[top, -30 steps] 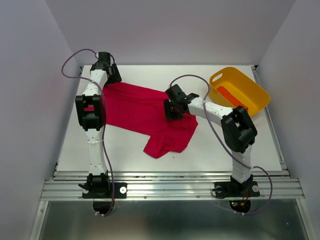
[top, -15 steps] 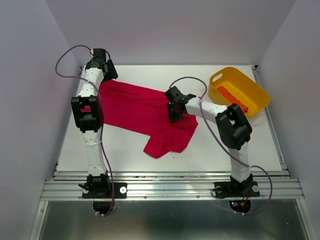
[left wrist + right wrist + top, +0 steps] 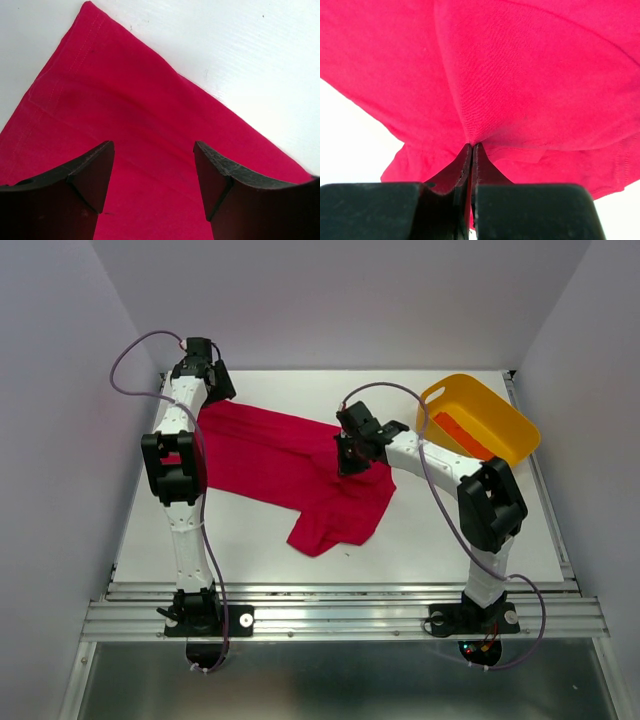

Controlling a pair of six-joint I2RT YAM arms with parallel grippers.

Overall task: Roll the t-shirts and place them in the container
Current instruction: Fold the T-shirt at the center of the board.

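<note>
Left tool (image 3: 153,172) gapes wide, gripping nothing, with a corner of the crimson t-shirt (image 3: 265,455) flat on the bench (image 3: 250,550) right beneath it. Best to drop and pinch there. Right tool (image 3: 471,152) is clamped tight on a fold of that shirt's edge — lift both evenly. Off to its right, the yellow tub (image 3: 440,392) holds the orange-red t-shirt (image 3: 462,435) — likely no obstacle.

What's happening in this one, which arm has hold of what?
Two arms are working on a red shirt spread over the table. The right gripper is shut on a pinch of the cloth near the shirt's right side, pulling it into a small peak. The left gripper hangs open over the far left corner, gripping nothing. This shirt is not rolled yet. An orange-red roll lies in the tub at the far right.
</note>
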